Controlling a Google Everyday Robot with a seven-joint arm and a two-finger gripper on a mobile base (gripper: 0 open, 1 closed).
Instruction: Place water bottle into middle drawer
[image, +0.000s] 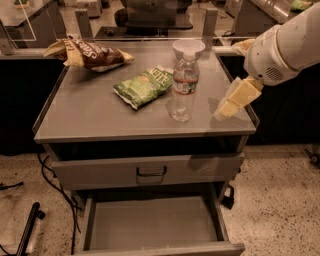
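Observation:
The water bottle (183, 88) stands upright on the grey cabinet top (95, 117), right of centre, with its white cap on. My gripper (231, 103) hangs over the right part of the cabinet top, to the right of the bottle and apart from it, pointing down and left on the white arm (282, 46). It holds nothing that I can see. The middle drawer (150, 223) is pulled out below, and its bare grey floor is empty.
A white bowl (188, 48) stands just behind the bottle. A green chip bag (144, 86) lies left of the bottle and a brown chip bag (90, 54) at the back left. The drawer front with the black loop handle (151, 172) is shut. Black cables (52, 180) lie on the floor at left.

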